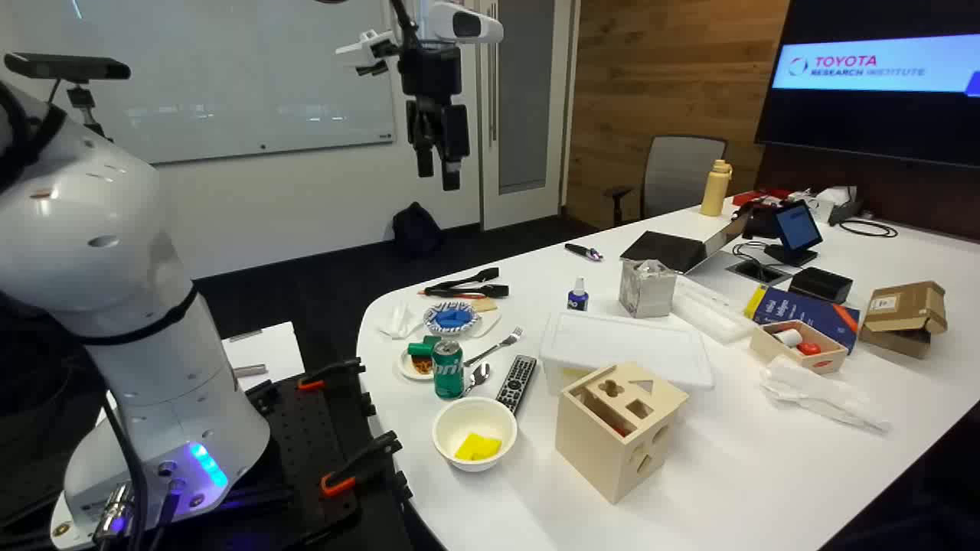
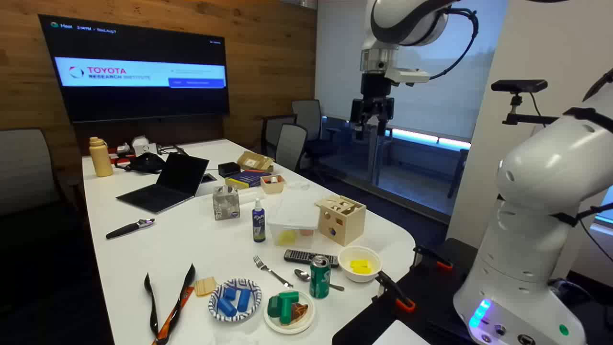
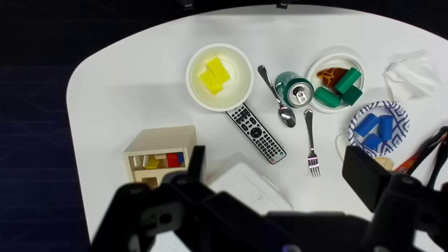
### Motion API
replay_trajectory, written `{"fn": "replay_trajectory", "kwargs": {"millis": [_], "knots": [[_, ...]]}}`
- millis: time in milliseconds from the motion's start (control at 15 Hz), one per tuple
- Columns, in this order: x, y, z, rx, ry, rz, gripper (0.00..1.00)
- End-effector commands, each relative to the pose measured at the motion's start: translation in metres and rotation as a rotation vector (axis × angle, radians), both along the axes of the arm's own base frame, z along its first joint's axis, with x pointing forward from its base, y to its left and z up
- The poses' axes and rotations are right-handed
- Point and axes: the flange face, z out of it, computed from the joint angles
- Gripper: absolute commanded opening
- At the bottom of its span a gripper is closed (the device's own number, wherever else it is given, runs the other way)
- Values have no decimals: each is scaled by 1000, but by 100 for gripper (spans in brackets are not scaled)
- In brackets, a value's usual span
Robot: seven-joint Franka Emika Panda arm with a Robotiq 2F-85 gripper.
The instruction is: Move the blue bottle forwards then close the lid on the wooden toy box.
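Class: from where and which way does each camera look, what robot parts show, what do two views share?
Exterior view: beside the arm, facing the door across the table; shows arm parts, gripper.
Exterior view: beside the arm, facing chairs and screen; shows arm parts, gripper.
Wrist view: above the table, facing down; fingers show.
Both exterior views share: toy box, blue bottle.

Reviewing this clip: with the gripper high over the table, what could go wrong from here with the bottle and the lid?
First, the slim blue bottle stands upright close to the plastic bin, so the open gripper might tip it or bump the bin while reaching in.

Second, the lid leaves a gap at one side, and no clamp shows on the wooden toy box; pushing might slide the whole box instead.
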Motion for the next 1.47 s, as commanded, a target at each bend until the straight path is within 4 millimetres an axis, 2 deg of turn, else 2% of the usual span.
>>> {"fn": "replay_trajectory", "kwargs": {"millis": [0, 667, 800, 867, 1067, 1400], "knots": [[0, 0, 1, 0, 1, 0, 100], [0, 0, 1, 0, 1, 0, 100], [29, -4, -17, 4, -6, 14, 100], [54, -2, -35, 2, -37, 23, 100], [101, 7, -67, 1, -154, 76, 100], [188, 19, -134, -11, -272, 165, 100]]}}
